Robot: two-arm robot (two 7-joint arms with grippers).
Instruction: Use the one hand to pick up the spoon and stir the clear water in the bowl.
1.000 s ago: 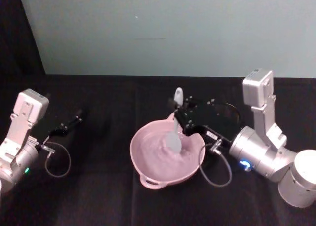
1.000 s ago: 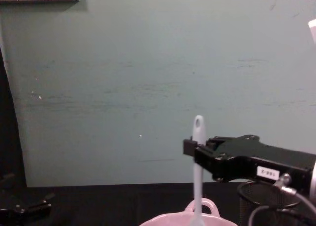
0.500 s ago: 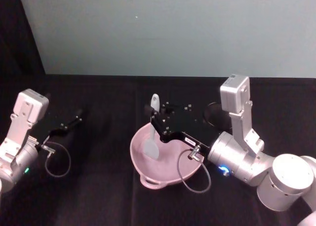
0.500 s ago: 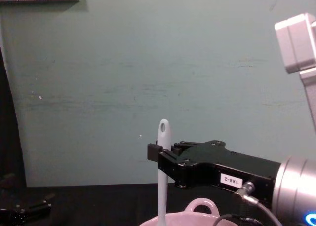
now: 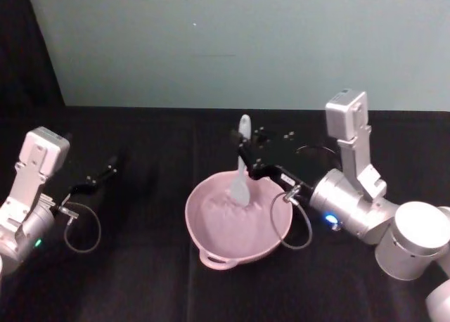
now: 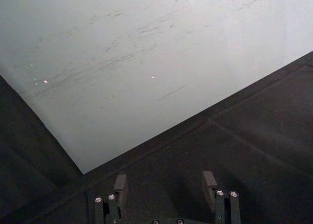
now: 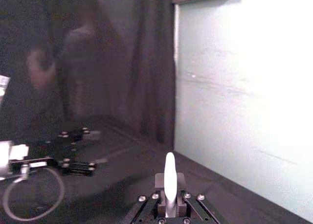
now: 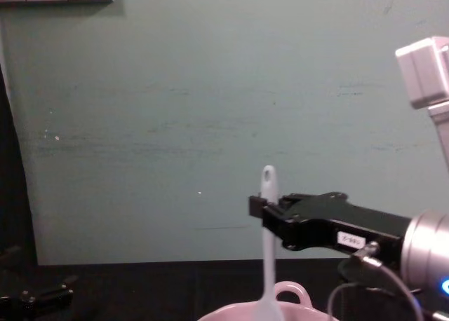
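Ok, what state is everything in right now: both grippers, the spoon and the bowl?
Right gripper: shut on the spoon's handle, above the bowl's far side.
Spoon: upright, blade down inside the bowl.
Bowl: upright on the table.
Left gripper: open, empty, parked at the left.

Spoon upright in bowl, gripped by right gripper.

White spoon (image 5: 240, 186) stands near vertical, its flat broad blade down inside the pale pink round bowl (image 5: 188, 216) toward the far side and its slim handle rising above the rim with the end hole on top. Black flat-jawed right gripper (image 5: 245, 157) reaches in from the bowl's right over the far rim, jaws clamped on the handle partway below the hole. Small loop handle on the bowl's near rim. Water surface hard to make out.
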